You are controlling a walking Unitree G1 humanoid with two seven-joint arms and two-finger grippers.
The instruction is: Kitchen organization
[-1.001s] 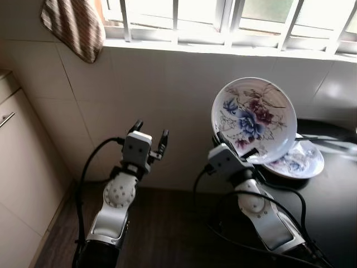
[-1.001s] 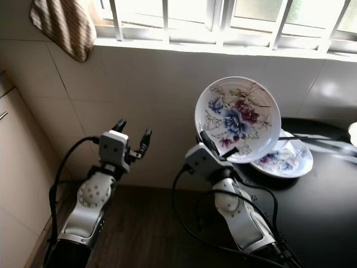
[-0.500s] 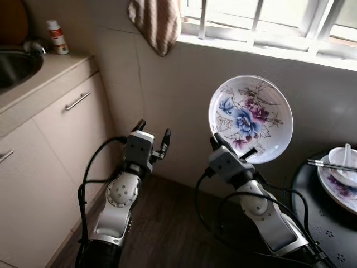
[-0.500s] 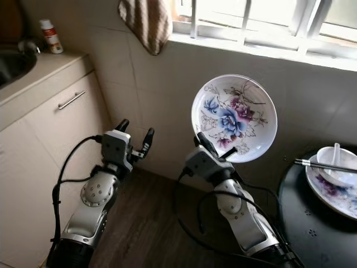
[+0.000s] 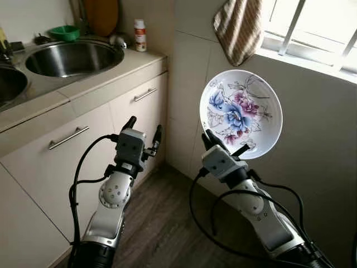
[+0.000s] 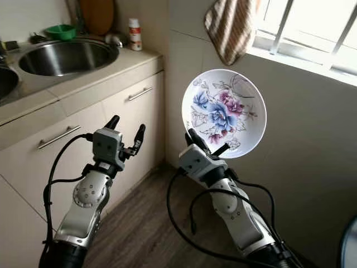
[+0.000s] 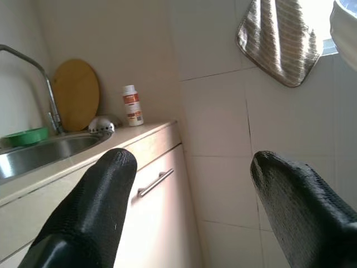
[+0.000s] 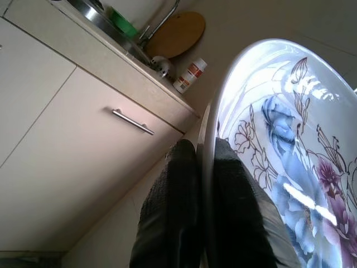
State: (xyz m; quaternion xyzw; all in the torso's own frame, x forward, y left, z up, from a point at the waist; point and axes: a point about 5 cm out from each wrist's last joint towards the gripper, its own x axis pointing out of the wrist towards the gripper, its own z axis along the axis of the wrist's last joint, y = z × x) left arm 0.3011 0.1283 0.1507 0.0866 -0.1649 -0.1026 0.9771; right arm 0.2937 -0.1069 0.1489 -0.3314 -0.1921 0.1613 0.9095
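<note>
Right gripper [image 5: 222, 146] is clamped on the bottom rim of a flowery plate [image 5: 241, 113], holding it upright in the air in front of the tiled wall [image 5: 318, 128]. Left gripper [image 5: 143, 127] is spread wide with nothing in it, just beside the cabinet [image 5: 83, 145] under the counter [image 5: 83, 81] with the sink [image 5: 70, 57]. A striped towel [image 5: 239, 28] hangs above the plate.

The bottle's [image 5: 140, 35] label is too small to read, the far-left sink [image 5: 8, 84] and the striped cloth [image 5: 240, 28] are cut off by the edge, and the plate [image 8: 279, 151] runs out of the right wrist view.
</note>
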